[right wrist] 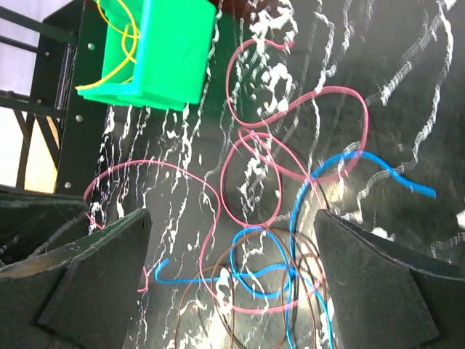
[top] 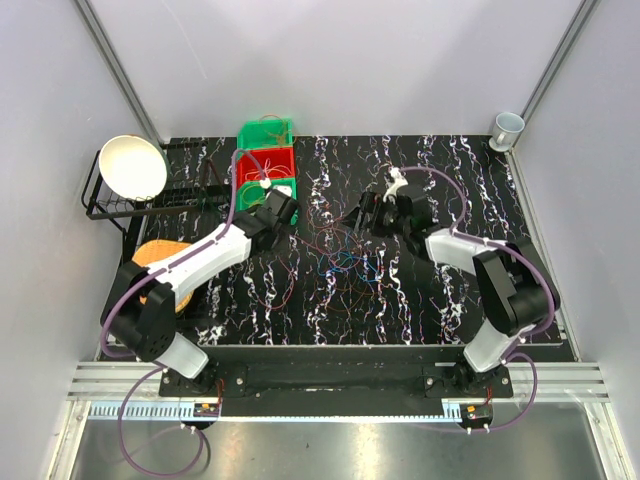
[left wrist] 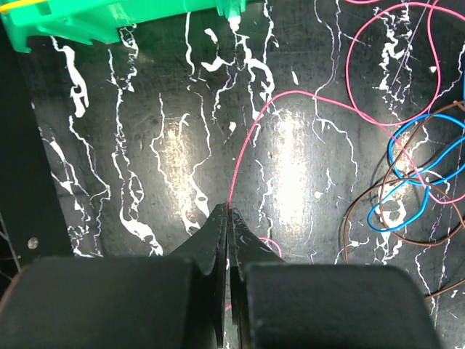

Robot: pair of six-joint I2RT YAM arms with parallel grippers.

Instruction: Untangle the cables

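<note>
**Left wrist and right wrist views.** The left gripper [left wrist: 228,212] is shown closed, with a thin pink cable [left wrist: 243,153] pinched between its jaws. This strand is seen arching rightward over the black marbled mat [left wrist: 145,145] towards the tangle of pink, blue and brown cables [right wrist: 283,262], which is spread near the mat's centre. The right gripper [right wrist: 232,247] is held wide open above that tangle, with nothing gripped. A stretch of bare mat is visible between the left fingertips and the near edge of the green bin [left wrist: 109,18].
</note>
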